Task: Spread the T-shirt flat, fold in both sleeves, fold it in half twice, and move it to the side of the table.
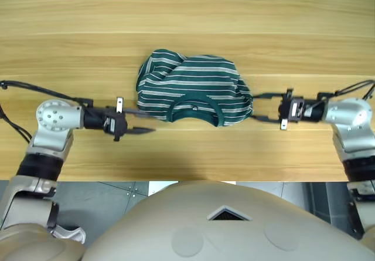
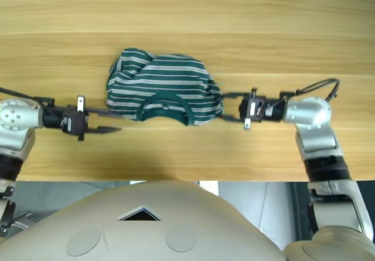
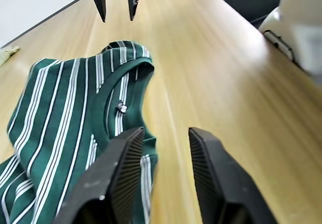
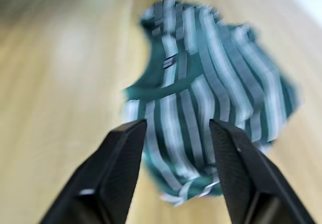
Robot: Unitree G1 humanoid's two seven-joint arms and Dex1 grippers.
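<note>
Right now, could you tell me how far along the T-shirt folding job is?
Nothing looks done yet: the T-shirt lies crumpled on the table, not spread. In hand: the left gripper and right gripper sit open at its two sides, gripping nothing. Left: spreading, both sleeve folds, two half folds, moving it aside.

Likely a lab: wide wooden table point(image 1: 187, 26), grey tiled floor point(image 1: 111, 193).

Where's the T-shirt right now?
In the eye views, the T-shirt lies bunched up mid-table, collar toward the robot. It sits between the open left gripper and the open right gripper.
</note>
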